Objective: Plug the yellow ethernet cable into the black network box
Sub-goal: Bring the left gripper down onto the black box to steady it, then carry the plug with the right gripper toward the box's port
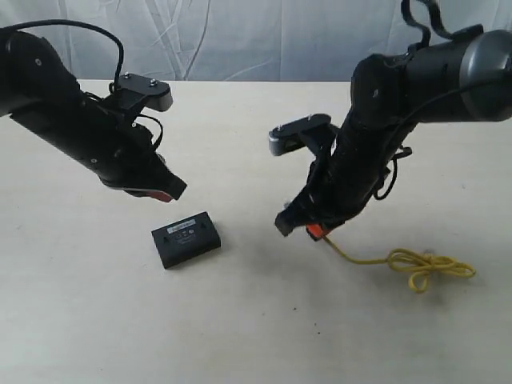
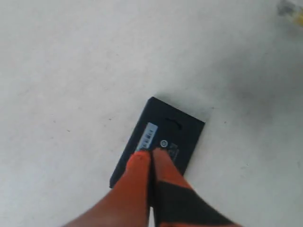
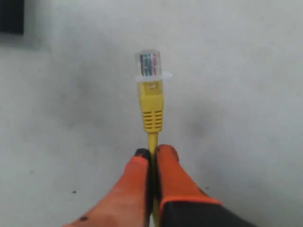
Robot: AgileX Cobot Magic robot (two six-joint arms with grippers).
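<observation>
The black network box (image 1: 186, 238) lies flat on the table, label strip up; the left wrist view shows the box (image 2: 175, 132) just past the fingertips. My left gripper (image 1: 166, 194) hovers above the box's far side, shut with nothing between its orange fingers (image 2: 139, 165). My right gripper (image 1: 310, 230) is shut on the yellow ethernet cable (image 1: 416, 264) just behind one plug. The clear plug (image 3: 148, 64) sticks out beyond the fingertips (image 3: 165, 156), above the table. The cable's looped bundle rests on the table to the right.
The pale tabletop (image 1: 256, 320) is bare around the box and cable. A white cloth backdrop (image 1: 240, 32) hangs behind the table's far edge. A corner of the box (image 3: 10, 16) shows in the right wrist view.
</observation>
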